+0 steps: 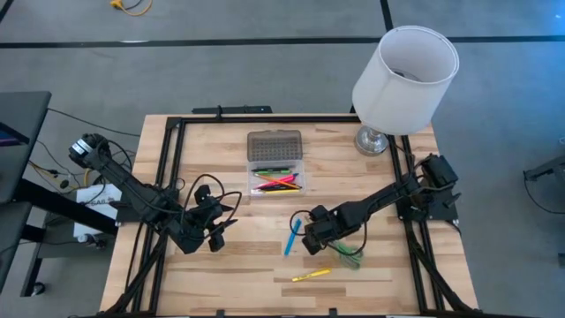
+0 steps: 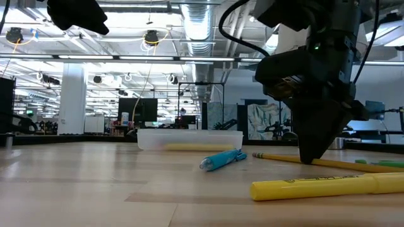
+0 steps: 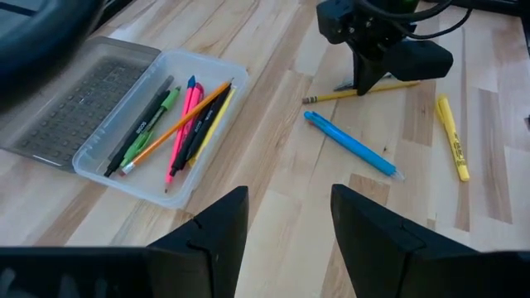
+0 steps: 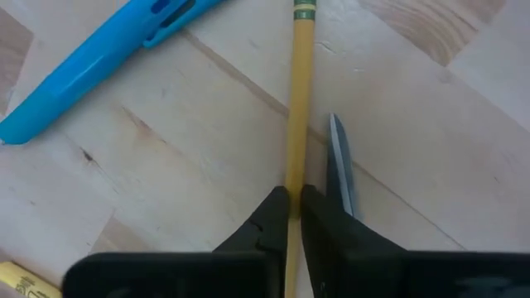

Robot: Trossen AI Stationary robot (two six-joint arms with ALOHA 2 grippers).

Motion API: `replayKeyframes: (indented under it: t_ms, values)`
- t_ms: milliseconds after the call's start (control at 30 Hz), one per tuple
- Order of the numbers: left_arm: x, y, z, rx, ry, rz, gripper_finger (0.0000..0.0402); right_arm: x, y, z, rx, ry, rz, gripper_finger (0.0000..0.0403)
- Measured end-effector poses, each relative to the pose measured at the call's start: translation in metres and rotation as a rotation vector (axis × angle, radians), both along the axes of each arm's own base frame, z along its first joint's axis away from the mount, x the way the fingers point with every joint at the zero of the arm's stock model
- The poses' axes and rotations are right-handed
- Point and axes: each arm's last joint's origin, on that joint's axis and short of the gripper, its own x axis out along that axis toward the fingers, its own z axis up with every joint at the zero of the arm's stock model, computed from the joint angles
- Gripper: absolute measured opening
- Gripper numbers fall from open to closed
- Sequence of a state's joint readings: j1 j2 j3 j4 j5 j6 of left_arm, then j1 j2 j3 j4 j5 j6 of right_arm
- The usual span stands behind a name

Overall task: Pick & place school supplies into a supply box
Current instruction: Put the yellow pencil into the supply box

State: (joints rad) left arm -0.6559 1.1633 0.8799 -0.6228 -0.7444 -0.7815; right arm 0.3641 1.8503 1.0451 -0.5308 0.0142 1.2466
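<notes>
1. As the right gripper (image 4: 289, 207) meets the table (image 1: 238, 265), its jaws pinch a yellow pencil (image 4: 296, 99).
2. Scissors (image 4: 339, 165) lie beside; blue marker (image 1: 292, 237) nearby.
3. Left gripper (image 3: 286, 219) hovers, jaws apart, empty.

Right gripper (image 4: 289, 207) down at table level, fingers nearly closed — pinched on something thin. Left gripper (image 3: 281, 219) raised over the table's left side, fingers apart — idle.

grey floor (image 1: 265, 79) around a wooden table (image 1: 247, 265); ceiling strip lights (image 2: 126, 57) (open workshop hall behind).
</notes>
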Motion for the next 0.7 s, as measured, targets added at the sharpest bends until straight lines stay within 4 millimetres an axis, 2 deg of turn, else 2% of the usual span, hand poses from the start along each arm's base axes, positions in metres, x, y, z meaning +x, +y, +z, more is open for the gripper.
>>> replayKeyframes:
  t_ms: [200,300,533,700]
  values:
    - [0.0000,-0.0001,0.0000,0.000,0.000,-0.001,0.0169,-0.0008,0.0005,0.0000,0.038,0.023,0.033,0.0052]
    - [0.0000,-0.0001,0.0000,0.000,0.000,-0.001,0.0169,-0.0016,0.0007,-0.0003,0.040,0.032,0.026,0.0056]
    - [0.0000,-0.0001,0.0000,0.001,0.000,-0.001,0.0169,-0.0006,0.0014,-0.0001,0.049,0.018,0.033,0.0009]
    - [0.0000,-0.0001,0.0000,0.001,0.000,-0.001,0.0169,-0.0008,0.0013,-0.0002,0.036,0.016,0.034,0.0013]
